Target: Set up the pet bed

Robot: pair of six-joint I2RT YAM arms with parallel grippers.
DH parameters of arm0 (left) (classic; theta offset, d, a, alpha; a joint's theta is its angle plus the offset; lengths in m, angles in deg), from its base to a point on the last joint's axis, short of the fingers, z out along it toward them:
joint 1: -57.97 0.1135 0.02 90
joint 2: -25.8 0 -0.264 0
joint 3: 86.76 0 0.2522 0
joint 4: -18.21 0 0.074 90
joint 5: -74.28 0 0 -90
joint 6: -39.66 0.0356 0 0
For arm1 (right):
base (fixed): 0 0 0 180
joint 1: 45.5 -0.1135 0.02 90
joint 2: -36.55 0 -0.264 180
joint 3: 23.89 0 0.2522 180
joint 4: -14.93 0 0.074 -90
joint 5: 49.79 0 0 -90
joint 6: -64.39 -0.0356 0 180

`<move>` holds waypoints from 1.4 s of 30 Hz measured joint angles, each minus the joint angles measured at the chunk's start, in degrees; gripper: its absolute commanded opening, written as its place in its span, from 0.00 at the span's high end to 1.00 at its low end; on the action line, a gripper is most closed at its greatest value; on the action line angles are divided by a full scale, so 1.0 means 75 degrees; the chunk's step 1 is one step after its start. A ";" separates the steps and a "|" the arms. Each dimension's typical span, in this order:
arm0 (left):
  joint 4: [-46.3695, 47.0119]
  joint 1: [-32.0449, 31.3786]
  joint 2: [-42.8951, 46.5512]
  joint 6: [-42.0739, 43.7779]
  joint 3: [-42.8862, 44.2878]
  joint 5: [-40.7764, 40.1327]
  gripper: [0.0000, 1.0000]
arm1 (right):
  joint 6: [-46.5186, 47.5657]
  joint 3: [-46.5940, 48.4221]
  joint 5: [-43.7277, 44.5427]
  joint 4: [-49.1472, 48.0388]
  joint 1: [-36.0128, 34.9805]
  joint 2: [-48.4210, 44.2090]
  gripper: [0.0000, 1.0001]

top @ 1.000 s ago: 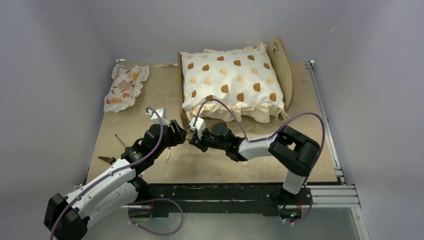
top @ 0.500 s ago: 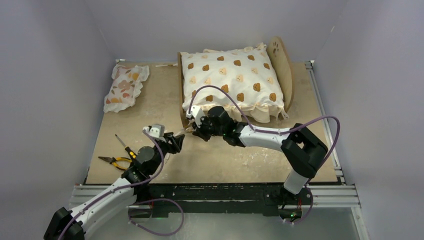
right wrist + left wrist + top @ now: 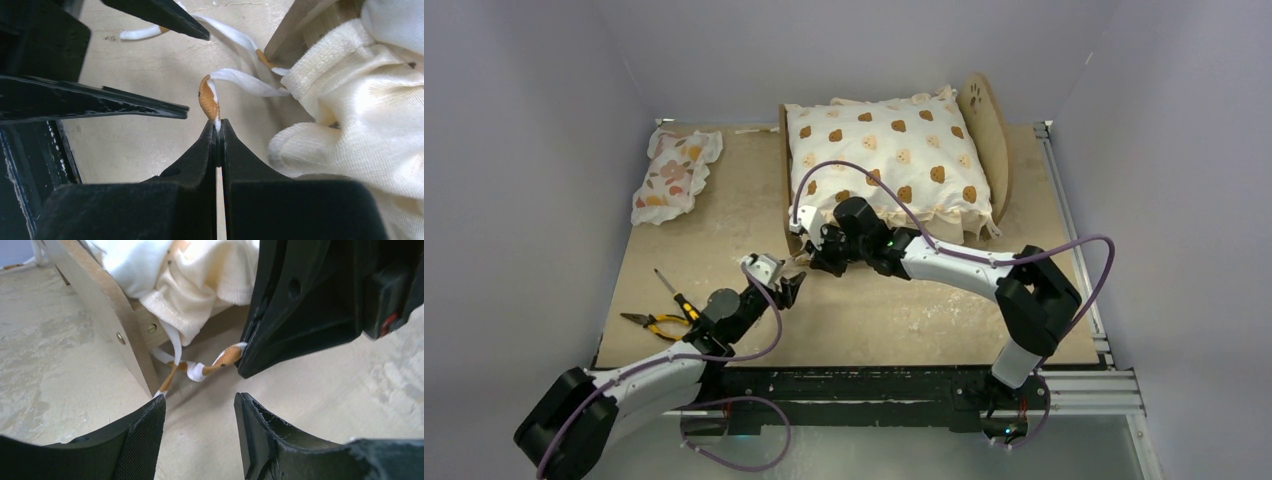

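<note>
The pet bed point(image 3: 990, 125) stands in the upper middle of the top view, with its rounded headboard and paw cutout on the right side. A cream cushion point(image 3: 879, 150) with a bear print lies on it and covers the base, and its ruffle hangs over the lower end of the frame.

At the lower left corner of the bed I see a white ribbon point(image 3: 240, 80) with a brown end coming out from under the ruffle. The right gripper point(image 3: 218, 125) has its fingers pressed together on this brown end and pinches it just beside the wooden rail.

The left gripper point(image 3: 200, 410) is below and to the left of it, well above the table point(image 3: 884, 320). Its fingers are spread and nothing is between them. In the left wrist view a second ribbon runs down along the rail to just beside the tip of one finger; I cannot tell if it touches.

A small floral pillow point(image 3: 674, 172) lies in the upper left of the top view, well apart from the bed. A screwdriver point(image 3: 672, 292) and pliers point(image 3: 656, 322) lie at the lower left, near the left arm.
</note>
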 measured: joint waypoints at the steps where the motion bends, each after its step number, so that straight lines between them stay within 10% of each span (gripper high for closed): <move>1: 0.0119 0.0000 -0.0221 0.0105 -0.0003 0.0061 0.48 | 0.0035 0.0029 -0.0038 0.0070 0.0000 0.0000 1.00; 11: 0.1311 0.0000 -0.1072 0.1550 -0.0009 0.0481 0.52 | 0.0382 0.0233 -0.0370 0.0673 0.0000 0.0052 1.00; 23: 0.1434 -0.0015 -0.1303 0.1883 -0.0009 0.0935 1.00 | 0.0472 0.0423 -0.0440 0.0877 0.0000 0.0067 0.99; 32: 0.0076 -0.0020 -0.0280 0.0035 0.0146 -0.0207 1.00 | -0.0408 0.0268 -0.0268 -0.0047 0.0000 0.0067 0.62; 42: -0.2110 -0.0017 0.0087 -0.2981 0.0239 -0.1871 1.00 | -0.3500 -0.2247 0.1635 -0.3506 -0.0029 -0.0484 0.58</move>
